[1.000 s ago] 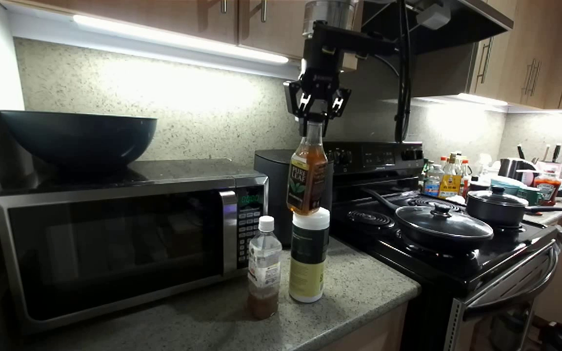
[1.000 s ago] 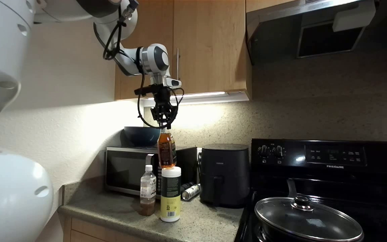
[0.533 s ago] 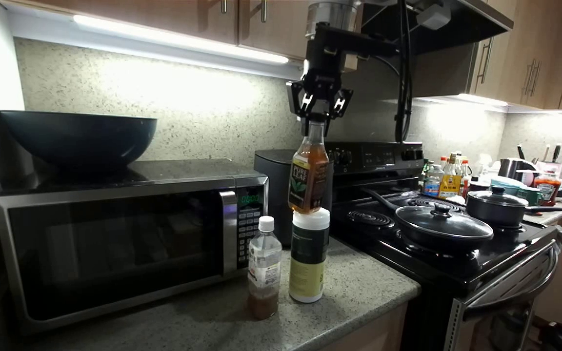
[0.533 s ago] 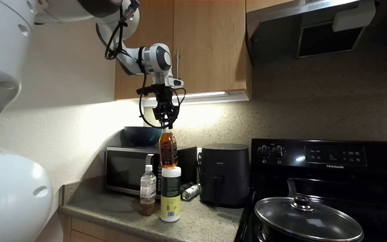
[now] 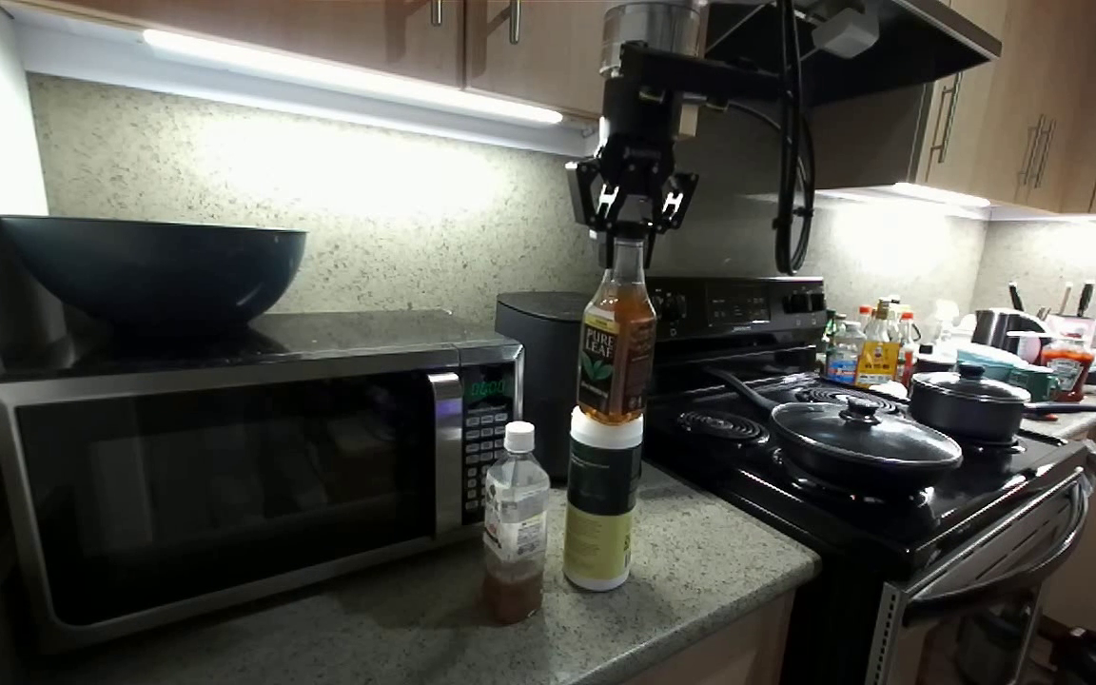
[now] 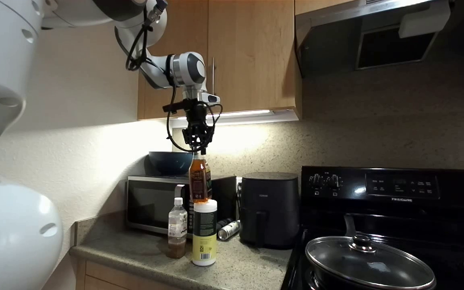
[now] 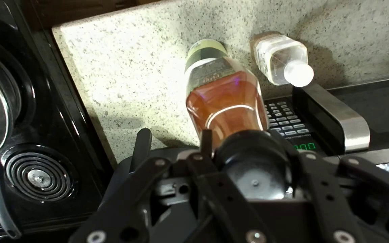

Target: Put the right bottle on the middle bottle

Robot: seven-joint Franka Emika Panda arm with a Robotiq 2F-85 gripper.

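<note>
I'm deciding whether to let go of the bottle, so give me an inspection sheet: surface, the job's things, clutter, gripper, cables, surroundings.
Surface: speckled counter; spills, nothing seen on its visible part.
White-lidded canister: upright on the counter.
Pure Leaf bottle: held with its base at the canister's top, seemingly off-centre in an exterior view; full contact, cannot tell.
Clutter: clear white-capped bottle upright beside the canister, apart from it; cylinder lying on its side near the air fryer.
Gripper: shut on the Pure Leaf bottle's top.
Cables: black, hanging beside the gripper, apart from the Pure Leaf bottle in an exterior view; snags, nothing seen.
Surroundings: microwave with bowl on top; stove with lidded frying pan.
</note>
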